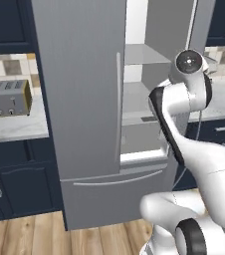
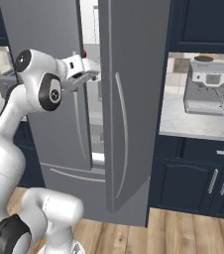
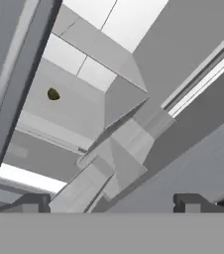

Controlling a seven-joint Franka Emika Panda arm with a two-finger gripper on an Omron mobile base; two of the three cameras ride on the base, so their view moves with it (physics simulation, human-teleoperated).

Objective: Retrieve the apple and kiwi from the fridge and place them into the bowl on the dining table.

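Observation:
The grey fridge [image 1: 84,99] has its right door [image 2: 129,99] swung open, baring white walls and grey shelves [image 1: 142,97]. My gripper [image 2: 86,74] reaches into the gap between the doors at upper-shelf height. In the hand view the gripper [image 3: 114,202] is open, its fingertips [image 3: 34,201] wide apart with nothing between them. The kiwi [image 3: 53,94], small and brown, lies on a grey shelf well ahead of the fingers. A small red patch above the hand looks like the apple [image 2: 85,53], mostly hidden by the door edge. The bowl and dining table are out of view.
A toaster [image 1: 7,97] sits on the marble counter left of the fridge. A coffee machine [image 2: 206,84] stands on the counter to the right. Navy cabinets [image 2: 198,183] flank the fridge, with the bottom drawer [image 1: 114,191] below and wooden floor in front.

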